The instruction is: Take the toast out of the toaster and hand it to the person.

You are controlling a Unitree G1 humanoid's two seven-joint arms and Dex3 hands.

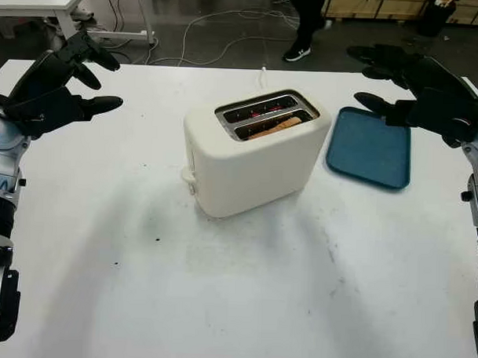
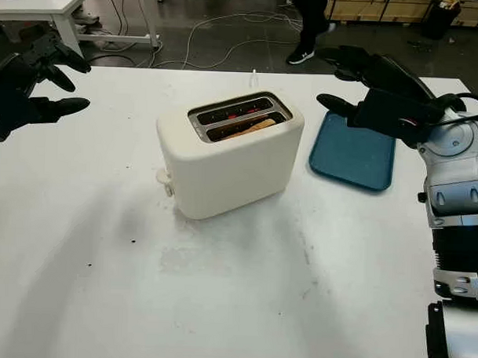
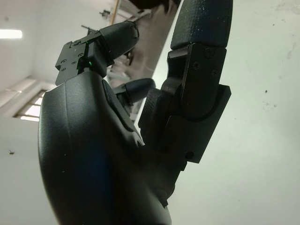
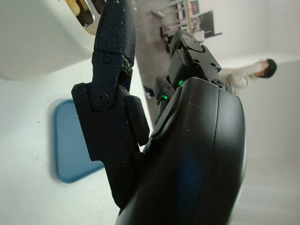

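Inside toaster (image 1: 256, 152), toast (image 1: 276, 127) upright (lengthwise along slot)

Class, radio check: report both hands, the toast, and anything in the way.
Left hand open, raised left of toaster. Right hand open, raised above blue tray. Toast in toaster's near slot, untouched. Nothing blocking.

Golden toast (image 1: 274, 127) sits in the cream toaster's (image 1: 251, 160) near slot.

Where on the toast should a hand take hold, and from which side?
Probably its top edge, from straight above. The toast sits low in the toaster's near slot, only that edge exposed. Both the left hand and right hand are open.
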